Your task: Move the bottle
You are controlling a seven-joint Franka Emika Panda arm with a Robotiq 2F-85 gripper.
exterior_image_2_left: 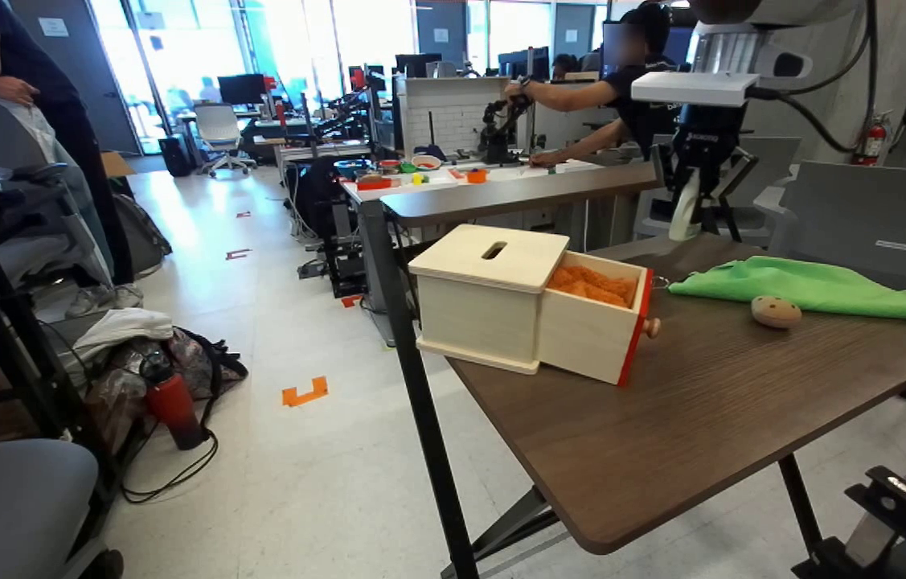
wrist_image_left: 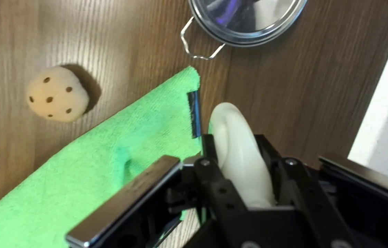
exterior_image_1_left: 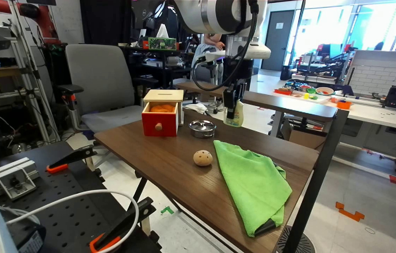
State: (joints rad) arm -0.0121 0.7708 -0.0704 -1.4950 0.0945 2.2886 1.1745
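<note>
**Wrist view: gripper (wrist_image_left: 236, 141) pinching the bottle (wrist_image_left: 243, 160)**

The brown table (exterior_image_1_left: 173, 147) runs across the middle of an exterior view. The arm (exterior_image_1_left: 215, 15) hangs in from the top edge in both exterior views. On the table lies a green cloth (exterior_image_1_left: 257, 182), narrowing to a tip. The wooden box (exterior_image_2_left: 477, 314) stands near one end, its red-fronted drawer (exterior_image_2_left: 585, 342) partly out, with orange material (exterior_image_2_left: 593, 283) inside. The gripper's fingers (wrist_image_left: 266, 148) press in on both sides of the bottle, the gap between them filled by it. A lidded metal pot (exterior_image_1_left: 202, 130) stands just beside the box. The bottle, pale and nearly upright with its wider end down, is by a long edge of the table, near the pot and the cloth's tip; whether its base touches the table I cannot tell. The tan ball (exterior_image_1_left: 203, 158), marked with dark spots, lies near the cloth, apart from it.
</note>
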